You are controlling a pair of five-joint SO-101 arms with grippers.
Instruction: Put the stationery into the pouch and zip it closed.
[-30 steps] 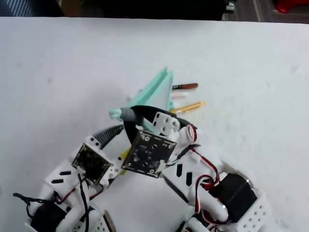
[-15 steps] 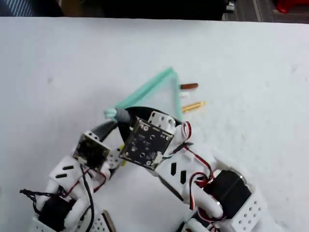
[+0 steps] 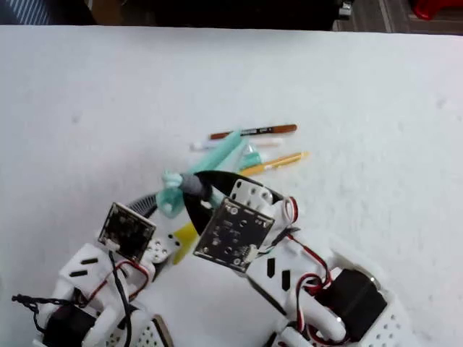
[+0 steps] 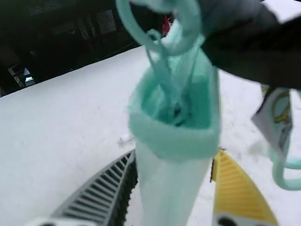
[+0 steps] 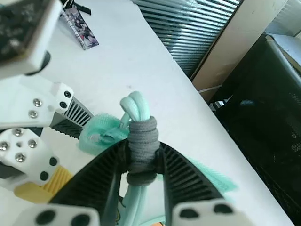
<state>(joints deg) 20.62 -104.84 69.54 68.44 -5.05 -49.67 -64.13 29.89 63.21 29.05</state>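
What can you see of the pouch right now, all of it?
The pouch is mint green, with thicker mint edging and a paler, see-through-looking body. It is soft and bunched into a narrow strip between the two arms. The left gripper is open at one end of it. The right gripper is shut on the grey wrap binding its mint cord loop. Its far end lies by the brown pen and yellow pen. I cannot tell whether the zip is open.

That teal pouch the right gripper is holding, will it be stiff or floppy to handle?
Probably floppy: the pouch crumples between the left gripper and right gripper. Likely light, since its thin fabric looks see-through. Its looped cord could swing.
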